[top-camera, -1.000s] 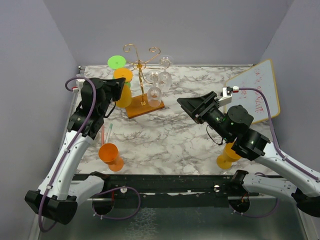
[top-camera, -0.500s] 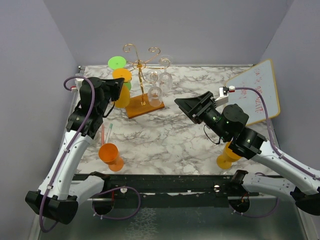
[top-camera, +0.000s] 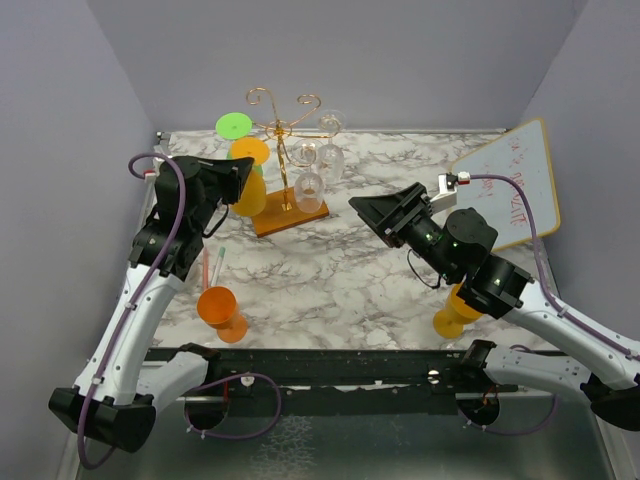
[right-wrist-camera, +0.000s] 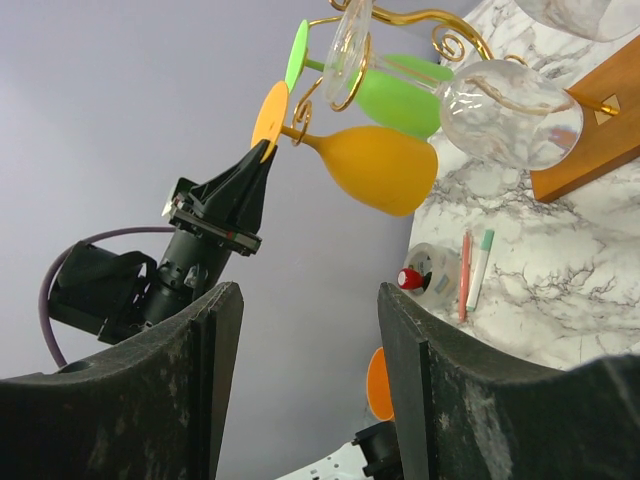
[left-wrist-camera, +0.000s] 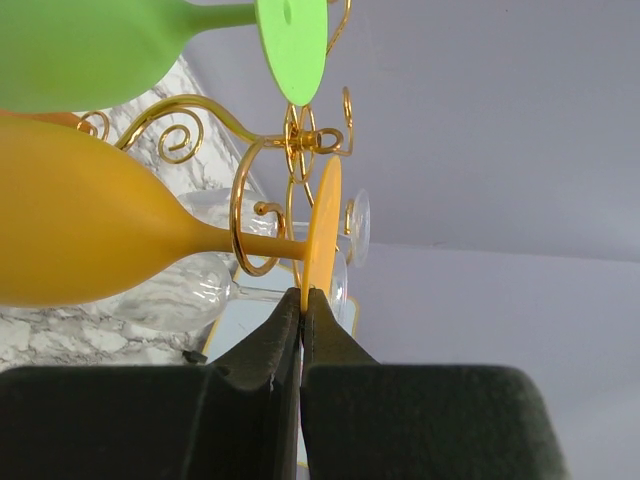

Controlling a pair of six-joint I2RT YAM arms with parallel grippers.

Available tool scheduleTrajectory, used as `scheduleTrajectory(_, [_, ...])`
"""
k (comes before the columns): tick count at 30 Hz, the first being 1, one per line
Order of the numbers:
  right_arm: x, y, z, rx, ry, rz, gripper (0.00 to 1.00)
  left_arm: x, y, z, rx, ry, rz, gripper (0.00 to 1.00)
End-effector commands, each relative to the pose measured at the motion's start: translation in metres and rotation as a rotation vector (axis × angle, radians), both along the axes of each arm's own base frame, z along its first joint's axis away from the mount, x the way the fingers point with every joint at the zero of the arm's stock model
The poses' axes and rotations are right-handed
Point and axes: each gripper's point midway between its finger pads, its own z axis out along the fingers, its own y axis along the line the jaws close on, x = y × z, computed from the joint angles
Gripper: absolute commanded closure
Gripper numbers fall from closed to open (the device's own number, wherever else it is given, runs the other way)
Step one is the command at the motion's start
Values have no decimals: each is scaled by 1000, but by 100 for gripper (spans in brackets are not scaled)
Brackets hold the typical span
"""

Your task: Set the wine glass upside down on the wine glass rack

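The wine glass rack point(top-camera: 285, 122) is gold wire on an orange-brown wooden base point(top-camera: 270, 222) at the back of the table. My left gripper point(top-camera: 241, 170) is shut on the edge of the round foot point(left-wrist-camera: 322, 225) of a yellow wine glass point(left-wrist-camera: 90, 225). The glass hangs bowl down, its stem lying in a gold scroll loop point(left-wrist-camera: 243, 215). A green glass point(left-wrist-camera: 90, 50) hangs beside it, and clear glasses point(top-camera: 310, 188) hang on other arms. My right gripper point(top-camera: 368, 212) is open and empty, right of the rack; its wrist view point(right-wrist-camera: 305, 295) shows the yellow glass point(right-wrist-camera: 380, 165).
An orange glass point(top-camera: 220, 308) stands at the front left and a yellow one point(top-camera: 455, 315) by my right arm. A whiteboard point(top-camera: 510, 185) leans at the right. Two markers point(top-camera: 212, 265) and a tape dispenser point(right-wrist-camera: 430, 275) lie left of the rack. Purple walls close in the sides.
My left gripper has shifted slightly right, toward the rack, still holding the yellow glass's foot. My right arm moved left toward the rack earlier and is now still.
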Motion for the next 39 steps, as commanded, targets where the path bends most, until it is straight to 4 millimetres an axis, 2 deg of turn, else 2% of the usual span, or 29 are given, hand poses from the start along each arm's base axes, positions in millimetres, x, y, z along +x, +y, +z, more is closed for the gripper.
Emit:
scheduleTrajectory(1, [-2, -2, -7, -17, 17, -4, 39, -2, -8, 0, -12, 6, -50, 99])
scheduleTrajectory(5, [-1, -3, -10, -24, 25, -10, 39, 1, -16, 0, 3, 1, -91, 85])
scheduleTrajectory(10, [-2, -6, -11, -23, 27, -19, 39, 3, -19, -6, 19, 9, -110, 73])
scheduleTrajectory(17, [-1, -10, -12, -25, 29, -32, 39, -7, -24, -2, 31, -5, -161, 50])
scheduleTrajectory(20, [-1, -13, -13, -33, 34, -44, 39, -12, -25, 2, 53, -21, -179, 38])
scheduleTrajectory(25, [-1, -26, -26, -124, 36, -79, 35, -26, -25, 9, 111, -66, -221, 20])
scheduleTrajectory(27, [-2, -37, -33, -197, 14, -100, 32, -35, -24, 12, 151, -101, -243, 16])
scheduleTrajectory(30, [-4, -63, -46, -361, -13, -151, 30, -52, -23, 15, 235, -157, -288, 10])
scheduleTrajectory(34, [-8, -111, -81, -673, 39, -238, 29, -82, -28, 23, 453, -322, -422, 9])
scheduleTrajectory(36, [-14, -136, -100, -816, 91, -271, 30, -93, -26, 10, 559, -349, -466, 9])
scheduleTrajectory(39, [-23, -164, -127, -987, 174, -303, 30, -101, -15, -21, 659, -291, -478, 9])
